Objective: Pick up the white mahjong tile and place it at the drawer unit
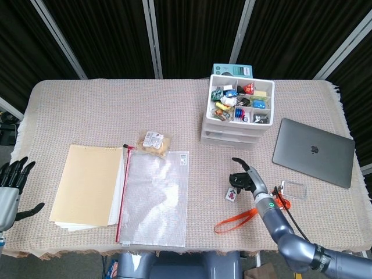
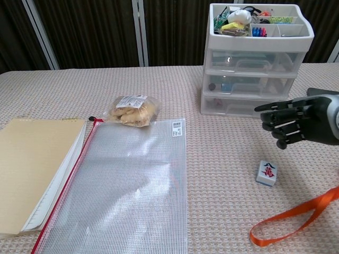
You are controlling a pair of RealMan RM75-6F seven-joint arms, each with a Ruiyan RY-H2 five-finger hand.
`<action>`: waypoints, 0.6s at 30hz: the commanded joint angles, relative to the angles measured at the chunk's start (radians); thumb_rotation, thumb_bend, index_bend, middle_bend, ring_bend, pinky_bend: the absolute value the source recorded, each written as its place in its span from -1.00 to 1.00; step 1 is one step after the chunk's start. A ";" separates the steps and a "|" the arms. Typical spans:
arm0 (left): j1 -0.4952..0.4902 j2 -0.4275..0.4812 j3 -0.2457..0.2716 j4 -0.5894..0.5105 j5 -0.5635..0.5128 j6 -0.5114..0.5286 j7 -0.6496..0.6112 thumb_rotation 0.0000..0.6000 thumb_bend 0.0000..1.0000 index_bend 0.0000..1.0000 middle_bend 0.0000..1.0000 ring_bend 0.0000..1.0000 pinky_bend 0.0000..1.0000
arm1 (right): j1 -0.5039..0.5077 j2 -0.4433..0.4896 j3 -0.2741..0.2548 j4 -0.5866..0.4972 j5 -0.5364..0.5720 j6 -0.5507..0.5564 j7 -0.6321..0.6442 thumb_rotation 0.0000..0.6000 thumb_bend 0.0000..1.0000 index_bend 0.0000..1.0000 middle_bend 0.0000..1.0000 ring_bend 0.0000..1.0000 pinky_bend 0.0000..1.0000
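The white mahjong tile (image 2: 266, 173) lies flat on the table (image 1: 87, 110), well in front of the drawer unit (image 2: 255, 63). The right hand (image 2: 296, 123) hovers just above it, empty, fingers (image 2: 280, 125) loosely curled and apart, tile slightly below-left of them. The left hand (image 1: 9, 189) is far off, spread.

One mahjong tile (image 2: 266, 173) — one drawer unit (image 2: 254, 79), one laptop (image 1: 314, 152), one lanyard (image 2: 294, 214) — two hands (image 2: 296, 124).
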 commanded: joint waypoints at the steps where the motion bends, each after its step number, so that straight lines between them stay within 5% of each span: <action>1: -0.001 0.000 -0.001 0.000 0.000 -0.001 0.001 1.00 -0.69 -0.88 -1.00 -1.00 -1.00 | 0.056 -0.049 0.020 0.074 0.083 -0.039 0.014 1.00 0.03 -0.76 0.50 0.55 0.41; 18: -0.007 0.002 -0.004 -0.007 -0.011 -0.012 -0.001 1.00 -0.69 -0.88 -1.00 -1.00 -1.00 | 0.160 -0.147 0.123 0.311 0.334 -0.174 0.127 1.00 0.04 -0.61 0.50 0.55 0.41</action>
